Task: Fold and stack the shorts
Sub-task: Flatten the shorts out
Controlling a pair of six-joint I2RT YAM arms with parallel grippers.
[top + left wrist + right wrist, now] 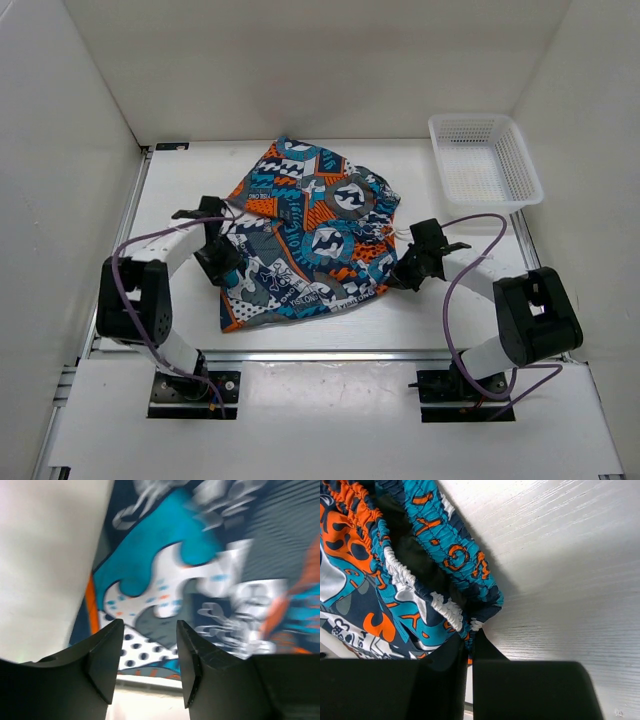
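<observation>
Top view: shorts (pixel 305 240) lie crumpled mid-table (pixel 180 200); left gripper (pixel 215 262) at their left edge, right gripper (pixel 405 272) at their right edge; basket (pixel 470 118) far right.
Left wrist: fingers (pixel 105 655) apart, printed shorts (pixel 165 580) just beyond.
Right wrist: fingers (pixel 445 665) together, pinching the waistband (pixel 450 612).

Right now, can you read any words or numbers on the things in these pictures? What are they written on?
"LONG": end of a word in white letters repeated in the print of the shorts, top view. Only the word's end can be made out; its start is too small.
Orange letters on the waistband: crinkled by the elastic, unreadable.
Left wrist view: the print is blurred, nothing reads.
On the white basket: no text seen.
</observation>
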